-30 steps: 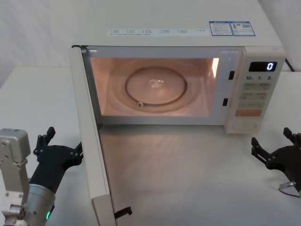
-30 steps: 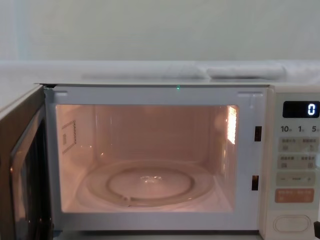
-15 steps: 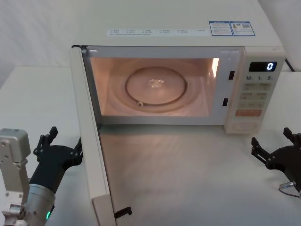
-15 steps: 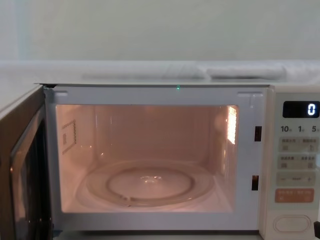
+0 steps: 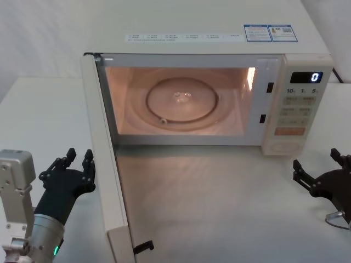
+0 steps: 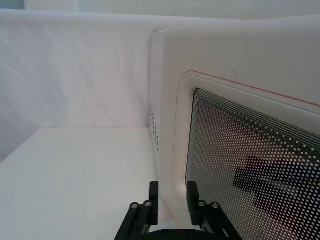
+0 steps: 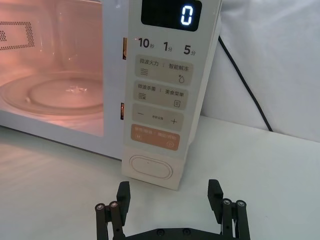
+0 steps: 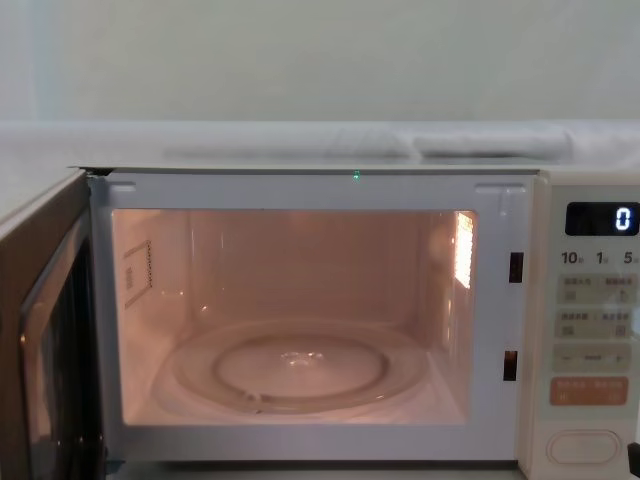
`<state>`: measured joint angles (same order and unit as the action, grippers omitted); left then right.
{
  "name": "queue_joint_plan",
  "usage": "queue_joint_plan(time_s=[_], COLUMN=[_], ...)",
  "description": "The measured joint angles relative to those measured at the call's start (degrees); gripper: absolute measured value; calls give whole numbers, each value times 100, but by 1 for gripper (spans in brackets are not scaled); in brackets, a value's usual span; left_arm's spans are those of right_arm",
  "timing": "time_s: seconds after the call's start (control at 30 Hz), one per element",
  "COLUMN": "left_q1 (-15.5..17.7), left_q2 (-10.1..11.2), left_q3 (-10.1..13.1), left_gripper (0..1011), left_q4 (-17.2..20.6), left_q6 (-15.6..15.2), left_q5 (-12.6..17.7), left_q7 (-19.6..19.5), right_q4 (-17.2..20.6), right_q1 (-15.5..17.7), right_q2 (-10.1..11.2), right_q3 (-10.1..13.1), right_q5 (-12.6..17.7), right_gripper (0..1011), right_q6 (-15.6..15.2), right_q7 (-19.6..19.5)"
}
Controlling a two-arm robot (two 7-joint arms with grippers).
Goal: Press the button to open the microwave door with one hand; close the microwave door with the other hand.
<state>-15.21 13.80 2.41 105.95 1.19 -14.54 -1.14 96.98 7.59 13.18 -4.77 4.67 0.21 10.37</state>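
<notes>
Both matte black angular grippers, left and right, carry small silver screws; the left arm's grey wrist shows a green light.

The microwave door stands swung out toward the desk's front edge, a wall between the left side of the desk and the middle. The left gripper sits just outside that door, fingers narrowly parted near its outer face. In front of the lit cavity the desk is bare. The right gripper, fingers spread wide, faces the button with bare desk between them.
</notes>
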Motion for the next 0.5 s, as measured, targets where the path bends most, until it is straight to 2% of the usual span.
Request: queue_joint_plan(time_s=[0.13,0.23,0.33,0.37,0.43,0.5], left_q1=[0,0,0,0,0,0], left_q2=[0,0,0,0,0,0], left_q3=[0,0,0,0,0,0], left_gripper=[297,158,101,44,0,0], left_q4=[0,0,0,0,0,0], left_q6=[0,0,0,0,0,0], left_q5=[0,0,0,0,0,0], left_q7=[0,0,0,0,0,0], right_q4=[0,0,0,0,0,0], right_q1=[0,0,0,0,0,0], right_q2=[0,0,0,0,0,0], right_q3=[0,0,0,0,0,0], right_q5=[0,0,0,0,0,0], right_gripper=[1002,1002,1002,1002,1002,1002], right_q6=[0,0,0,0,0,0], right_q7=[0,0,0,0,0,0])
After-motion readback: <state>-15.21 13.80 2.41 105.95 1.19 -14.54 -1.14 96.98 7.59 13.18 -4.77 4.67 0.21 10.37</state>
